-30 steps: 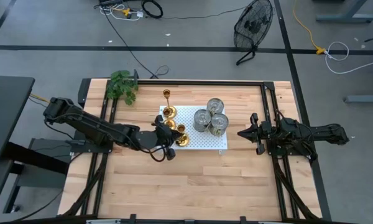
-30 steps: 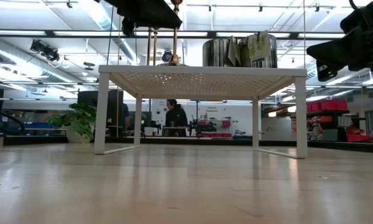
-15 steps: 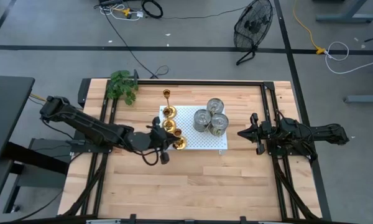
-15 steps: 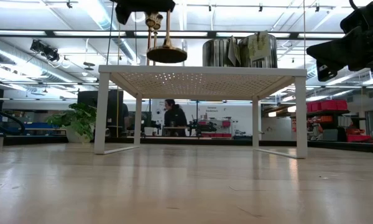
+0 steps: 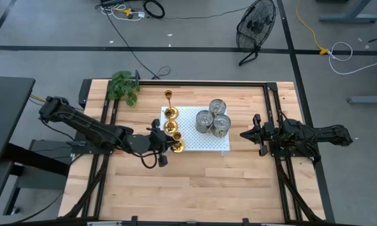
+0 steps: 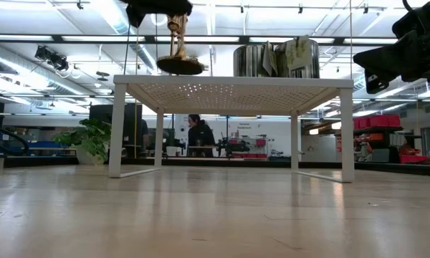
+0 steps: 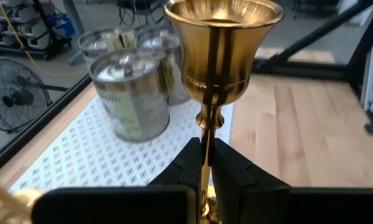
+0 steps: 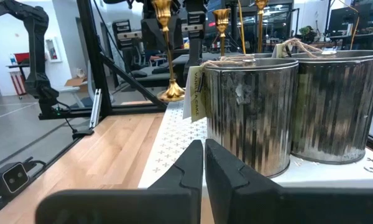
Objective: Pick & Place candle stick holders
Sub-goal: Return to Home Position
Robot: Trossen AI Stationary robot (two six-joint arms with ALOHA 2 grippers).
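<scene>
My left gripper (image 5: 169, 139) is shut on a tall gold candle stick holder (image 7: 222, 43) with a slim stem. It hangs over the near left corner of a white perforated shelf (image 5: 201, 144). In the low view its round base (image 6: 179, 65) floats just above the shelf top. A second holder (image 5: 170, 113) stands at the shelf's far left corner. A third holder (image 5: 168, 95) stands beside it on the shelf. My right gripper (image 5: 244, 135) waits shut at the table's right side, touching nothing. My left gripper pinches the slim stem (image 7: 204, 134) below the cup between its two fingers. It comes from the table's left, nearly level and slanting a little down, and the fingers (image 7: 233, 171) lie across the stem. The holder is cup up, slightly tilted, its base clear of the shelf.
Three metal tins (image 5: 213, 119) stand close together on the shelf's far right part. A green plant (image 5: 124, 88) sits at the table's far left corner. Bare wood lies in front of the shelf, toward the near edge.
My left gripper has risen and drawn back toward the table's left, staying shut on the stem. The tall holder has come up off the shelf top, moved left with the gripper and tipped a little, so its base hangs tilted.
</scene>
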